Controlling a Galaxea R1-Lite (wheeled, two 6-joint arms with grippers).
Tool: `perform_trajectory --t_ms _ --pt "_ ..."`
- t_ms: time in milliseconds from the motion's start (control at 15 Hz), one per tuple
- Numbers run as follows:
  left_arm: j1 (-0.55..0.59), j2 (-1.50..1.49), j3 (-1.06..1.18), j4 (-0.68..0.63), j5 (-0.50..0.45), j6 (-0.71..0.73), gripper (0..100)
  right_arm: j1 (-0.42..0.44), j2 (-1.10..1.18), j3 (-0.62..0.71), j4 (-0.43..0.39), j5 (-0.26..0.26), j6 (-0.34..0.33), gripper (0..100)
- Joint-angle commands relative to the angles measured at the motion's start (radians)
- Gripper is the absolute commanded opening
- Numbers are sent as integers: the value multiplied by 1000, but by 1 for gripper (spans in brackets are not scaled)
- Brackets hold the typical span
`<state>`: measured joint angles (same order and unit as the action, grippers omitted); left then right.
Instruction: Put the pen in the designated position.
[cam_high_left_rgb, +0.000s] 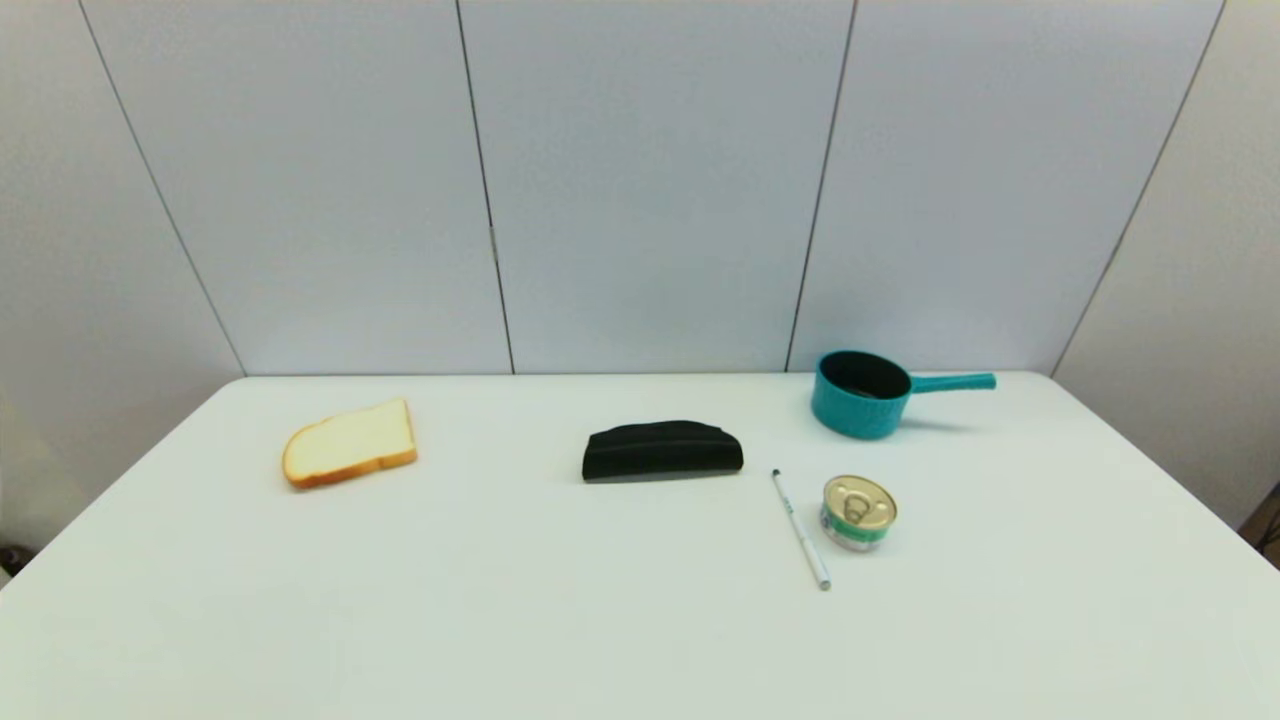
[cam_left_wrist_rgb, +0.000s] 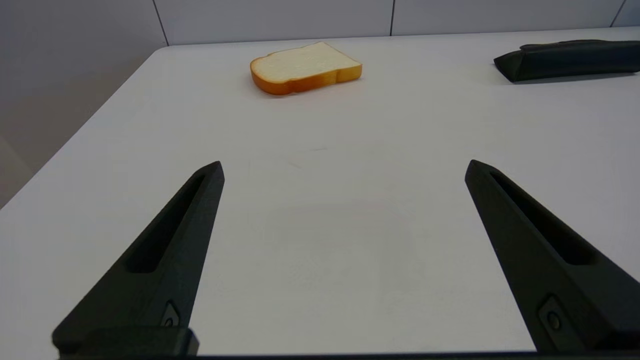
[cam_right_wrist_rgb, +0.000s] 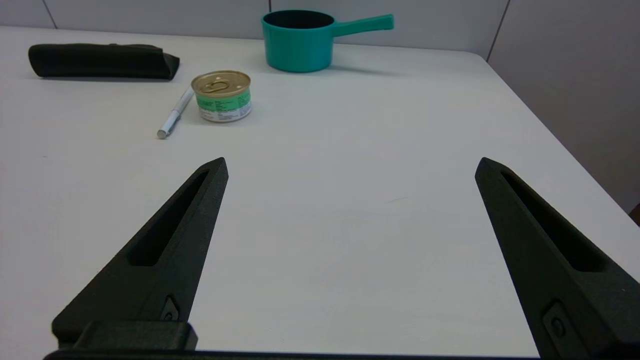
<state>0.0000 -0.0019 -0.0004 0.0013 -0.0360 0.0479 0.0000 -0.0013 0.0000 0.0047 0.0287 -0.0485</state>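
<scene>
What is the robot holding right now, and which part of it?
Nothing. Both grippers are open and empty: the left gripper and the right gripper hang over bare table. The pen lies untouched beside the can.

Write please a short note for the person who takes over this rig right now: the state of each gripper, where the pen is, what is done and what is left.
Left gripper: open, holding nothing, low over bare table on the robot's left, facing the bread slice.
Right gripper: open, holding nothing, on the robot's right, facing the pen and the can.
Pen: flat on the table, close beside the can on its left side, right of the black case, nearer the robot than the teal saucepan. Black tip points away from the robot.
Done: nothing visible; pen not gripped.
Left: grasp the pen, probably with the right gripper, and lay it on the target patch, which is unmarked.
</scene>
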Motion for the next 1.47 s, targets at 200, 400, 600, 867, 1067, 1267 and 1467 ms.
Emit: perform_trajectory --t_ms 200,400,600,867,1067,1267,1467 --pt "0 0 0 0 1 -5 100 0 1 0 0 0 -1 100" --pt "0 0 0 0 1 -3 100 0 1 0 0 0 -1 100" --pt "0 0 0 0 1 -5 100 0 1 0 -2 2 -7 100" --pt "0 0 0 0 1 -5 100 0 1 0 0 -1 -2 100" --pt "0 0 0 0 1 -5 100 0 1 0 -2 -29 50 100" --pt "0 0 0 0 1 -5 100 0 1 0 -2 -29 53 100" --pt "0 0 0 0 1 -5 100 0 1 0 -2 -29 52 100"
